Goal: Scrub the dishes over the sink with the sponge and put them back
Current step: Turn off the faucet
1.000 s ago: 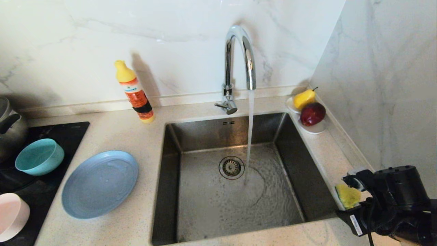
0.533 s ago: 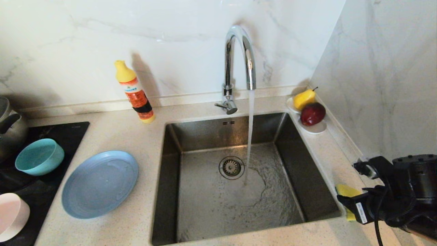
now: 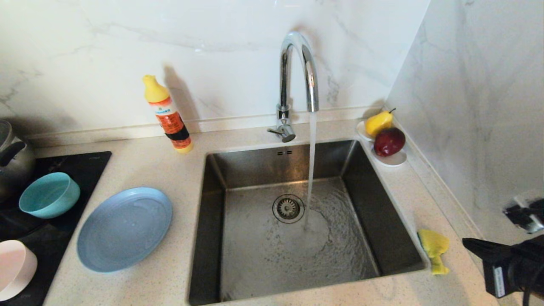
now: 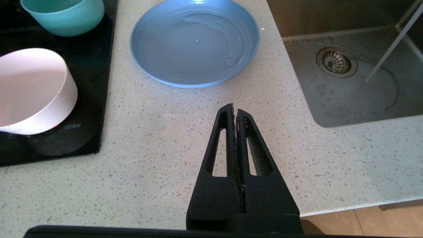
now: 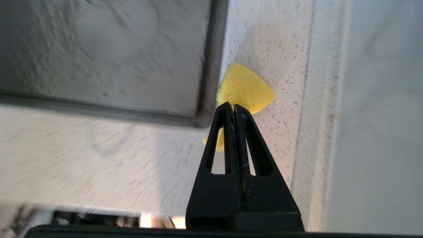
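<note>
A marble-walled kitchen corner held a pale speckled worktop (image 3: 170, 170) with a square steel sink (image 3: 382, 212) sunk into it. In the head view, water ran from the curved chrome tap (image 3: 297, 68) onto the basin floor just beside the round drain strainer (image 3: 288, 208). The right gripper (image 3: 476, 245) sat at the lower right edge of that view, above the worktop; the yellow sponge (image 3: 433, 250) lay crumpled on the counter just ahead of its tip, apart from it, at the sink's near right corner. Far across the sink from that gripper lay the blue-grey plate (image 3: 124, 228), the teal bowl (image 3: 49, 194) and the pale pink bowl (image 3: 15, 268), the two bowls on a black hob (image 3: 85, 163) beside a steel pot (image 3: 12, 157). A yellow-capped orange bottle (image 3: 168, 114) leaned at the back wall, and a small white dish (image 3: 393, 160) by the sink's far right corner bore a pear (image 3: 379, 122) and an apple (image 3: 389, 141).

In the left wrist view, the left gripper (image 4: 235, 110) hung over the worktop with its fingers pressed together and empty. The plate (image 4: 195, 43) lay ahead of its tip, wet inside, the pink bowl (image 4: 33, 89) and teal bowl (image 4: 62, 13) off to one side on the hob (image 4: 49, 145), the sink (image 4: 347, 92) to the other.

In the right wrist view, the right gripper (image 5: 234, 109) had its fingers together, holding nothing. The sponge (image 5: 246, 87) lay on the counter just beyond and beneath its tip, beside the sink's rim (image 5: 208, 66)
</note>
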